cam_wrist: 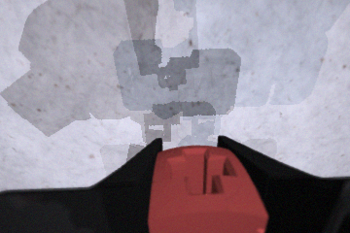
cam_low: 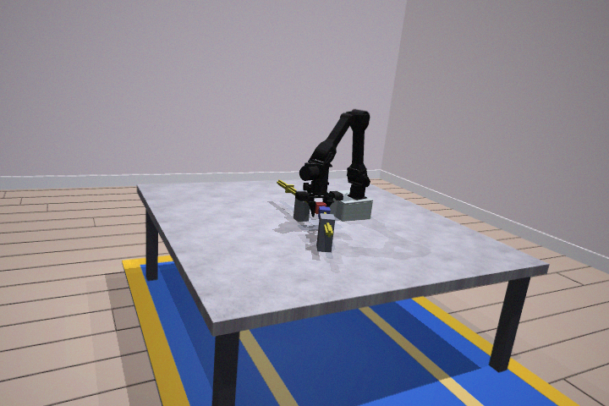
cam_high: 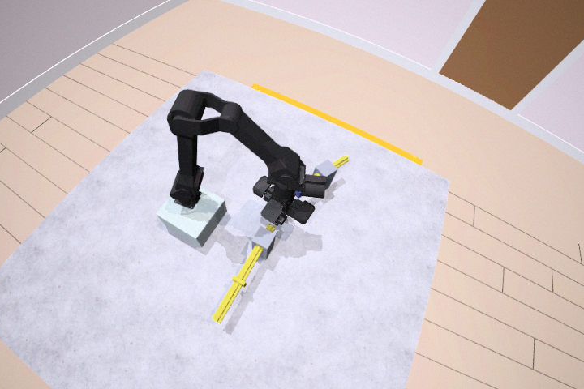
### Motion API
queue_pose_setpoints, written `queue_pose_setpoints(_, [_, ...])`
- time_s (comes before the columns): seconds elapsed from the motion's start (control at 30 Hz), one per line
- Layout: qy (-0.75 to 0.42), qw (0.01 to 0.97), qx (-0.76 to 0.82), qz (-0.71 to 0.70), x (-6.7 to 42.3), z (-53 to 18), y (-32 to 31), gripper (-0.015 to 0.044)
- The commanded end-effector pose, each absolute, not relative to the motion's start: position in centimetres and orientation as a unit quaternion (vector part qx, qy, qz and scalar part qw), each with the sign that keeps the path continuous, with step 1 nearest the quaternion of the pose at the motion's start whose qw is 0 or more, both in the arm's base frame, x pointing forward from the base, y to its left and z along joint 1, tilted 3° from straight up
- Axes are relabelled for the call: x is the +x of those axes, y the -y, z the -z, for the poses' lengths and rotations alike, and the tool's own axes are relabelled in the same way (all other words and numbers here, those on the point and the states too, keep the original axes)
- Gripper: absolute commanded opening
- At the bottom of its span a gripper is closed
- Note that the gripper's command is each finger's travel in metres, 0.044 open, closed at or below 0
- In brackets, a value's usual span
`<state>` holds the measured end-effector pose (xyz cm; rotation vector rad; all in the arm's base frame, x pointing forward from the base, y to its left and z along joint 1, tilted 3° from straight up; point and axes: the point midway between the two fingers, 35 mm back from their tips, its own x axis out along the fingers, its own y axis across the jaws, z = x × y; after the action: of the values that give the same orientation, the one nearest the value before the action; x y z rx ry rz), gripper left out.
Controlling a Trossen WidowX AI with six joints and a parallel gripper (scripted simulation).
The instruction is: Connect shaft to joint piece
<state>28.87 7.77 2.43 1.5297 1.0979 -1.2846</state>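
My gripper (cam_wrist: 190, 142) is shut on the red joint piece (cam_wrist: 207, 209) (cam_low: 320, 205), one black finger on each side; slots show in its top. A blue hinge part (cam_low: 324, 210) (cam_high: 298, 194) lies between the red piece and the fixed block (cam_low: 325, 239) (cam_high: 325, 171). The fixed yellow shaft (cam_high: 341, 161) (cam_low: 328, 229) sticks out of that block's far side. The long yellow second shaft (cam_high: 227, 304) (cam_low: 280, 183), with a crossbar, passes through the second block (cam_high: 264, 241) (cam_low: 301, 211). Its inner end (cam_high: 270, 228) is short of the hand. The hand hides the opening's direction in the top view.
The arm's pale green base box (cam_high: 192, 221) (cam_low: 354, 211) stands beside the second block on the grey table (cam_high: 324, 321) (cam_low: 248, 272). The second shaft slopes up and outward from its block, away from the hand. A yellow strip (cam_high: 334, 121) runs on the floor along one table edge.
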Motion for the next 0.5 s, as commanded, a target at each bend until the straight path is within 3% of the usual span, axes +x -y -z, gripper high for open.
queue_pose_setpoints(0.0, [-0.446,0.445,0.585,0.510,29.14,-2.64,-7.67,0.0000])
queue_pose_setpoints(0.47, [-0.451,0.463,0.568,0.508,29.30,-2.76,-7.60,0.0000])
